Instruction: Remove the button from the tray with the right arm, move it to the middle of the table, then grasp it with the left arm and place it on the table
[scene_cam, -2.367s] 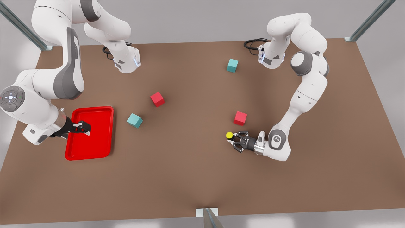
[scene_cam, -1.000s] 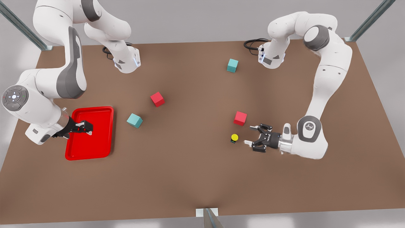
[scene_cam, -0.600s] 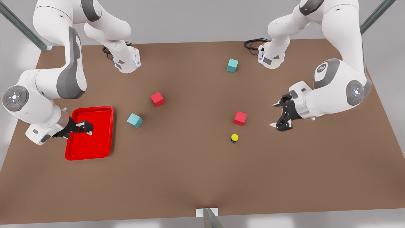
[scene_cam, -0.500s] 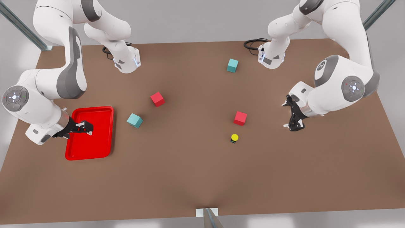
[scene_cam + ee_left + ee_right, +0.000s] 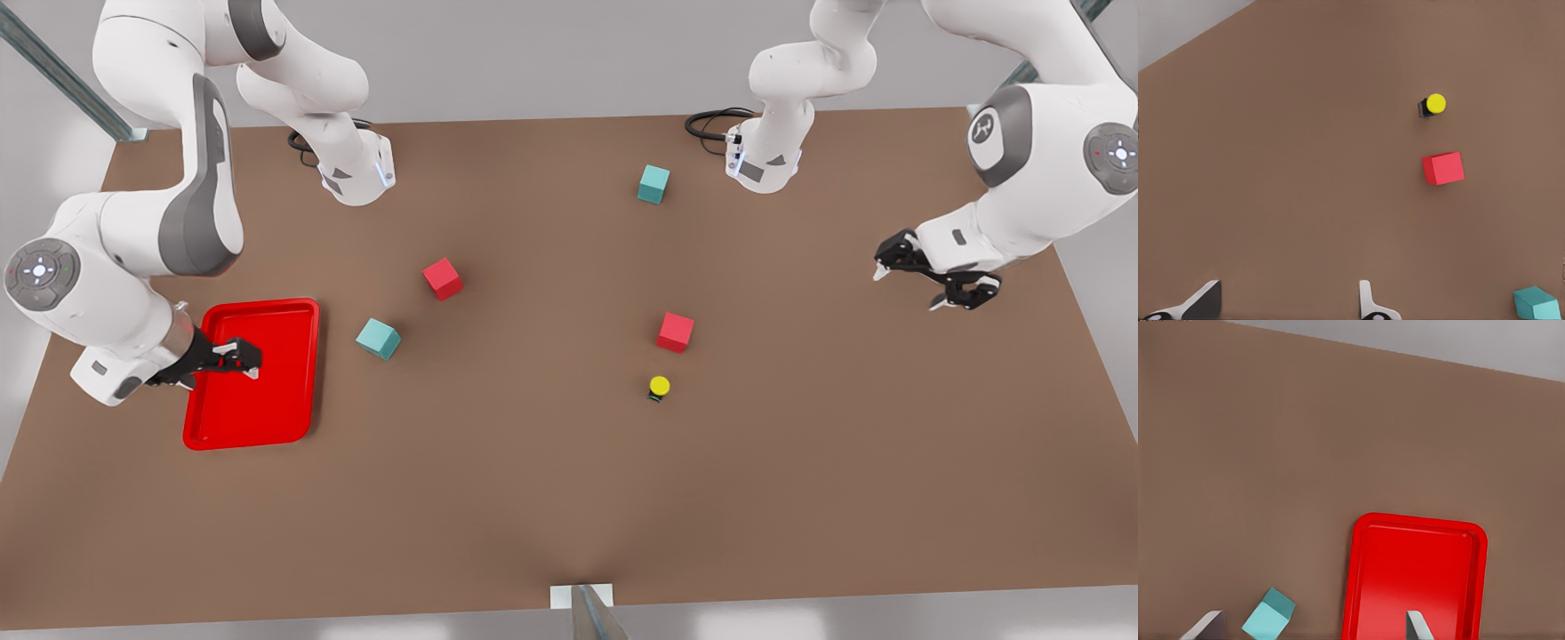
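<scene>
Both my grippers are spread wide and hold nothing: the left gripper (image 5: 933,283) should keep clear of the button (image 5: 659,388) on the table (image 5: 533,498), and the right gripper (image 5: 233,357) waits over the tray (image 5: 298,418).

No readable text, label, brand or number appears on anything here

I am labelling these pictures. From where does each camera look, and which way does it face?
Front view: above the table, looking down; both arms, tray.
Left wrist view: on the left gripper, open, facing the button and a red cube.
Right wrist view: on the right gripper, open, over the tray.
All share the table.
</scene>
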Robot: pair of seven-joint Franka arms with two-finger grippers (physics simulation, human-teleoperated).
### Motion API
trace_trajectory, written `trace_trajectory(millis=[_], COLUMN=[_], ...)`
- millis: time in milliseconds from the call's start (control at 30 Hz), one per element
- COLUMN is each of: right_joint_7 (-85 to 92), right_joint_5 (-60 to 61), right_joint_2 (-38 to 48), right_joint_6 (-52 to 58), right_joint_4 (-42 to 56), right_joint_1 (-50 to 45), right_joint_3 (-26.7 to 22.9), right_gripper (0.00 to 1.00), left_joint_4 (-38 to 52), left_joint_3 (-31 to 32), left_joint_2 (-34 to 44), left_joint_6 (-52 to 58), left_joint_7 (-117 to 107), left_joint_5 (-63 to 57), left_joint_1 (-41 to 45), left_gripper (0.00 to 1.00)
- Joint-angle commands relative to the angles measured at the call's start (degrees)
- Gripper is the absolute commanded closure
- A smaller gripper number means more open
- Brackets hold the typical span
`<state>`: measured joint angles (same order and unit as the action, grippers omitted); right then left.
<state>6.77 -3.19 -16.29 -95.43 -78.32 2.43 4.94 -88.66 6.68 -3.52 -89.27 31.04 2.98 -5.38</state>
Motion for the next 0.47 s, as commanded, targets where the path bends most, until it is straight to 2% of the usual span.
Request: trace_trajectory(millis=[0, 433], right_joint_7=[-3.1, -3.3], right_joint_5=[-0.2, 0.0], right_joint_2=[0.5, -0.1], right_joint_6=[2.2, 3.3], right_joint_4=[0.2, 0.5], right_joint_1=[-0.8, -1.3], right_joint_3=[0.1, 0.0], right_gripper=[0.00, 0.00], left_joint_4=[0.2, 0.2], left_joint_3=[0.1, 0.4], left_joint_2=[-0.1, 0.0], left_joint_6=[0.0, 1.0], left_joint_7=[-27.3, -27.5], left_joint_5=[0.0, -1.0], left_joint_1=[3.3, 3.7], left_gripper=[0.00, 0.00])
